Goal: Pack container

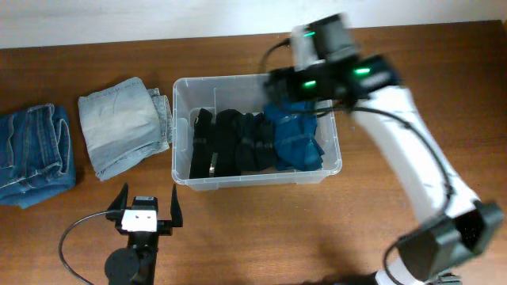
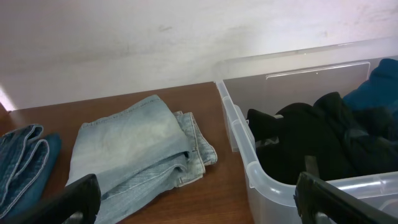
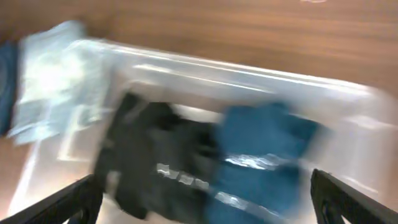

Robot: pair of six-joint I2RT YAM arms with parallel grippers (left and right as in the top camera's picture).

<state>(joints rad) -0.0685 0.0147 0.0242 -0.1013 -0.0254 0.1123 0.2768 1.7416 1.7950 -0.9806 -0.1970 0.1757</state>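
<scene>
Packing looks part done: the container sits on the desk near its back edge, with black clothes and a blue piece inside. Right hand hangs over it, opened wide, holding nothing. Left hand waits by the front edge, also apart and empty. Next should come the light jeans, just beside the container toward the desk's left edge; lift them over the rim into the bare end.

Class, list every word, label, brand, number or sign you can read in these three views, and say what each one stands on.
None can be read.
The container: no legible print in any view, and the right wrist view is motion-blurred.
The light jeans and dark jeans: no readable tag.
The black clothes and blue garment: no lettering visible.
</scene>
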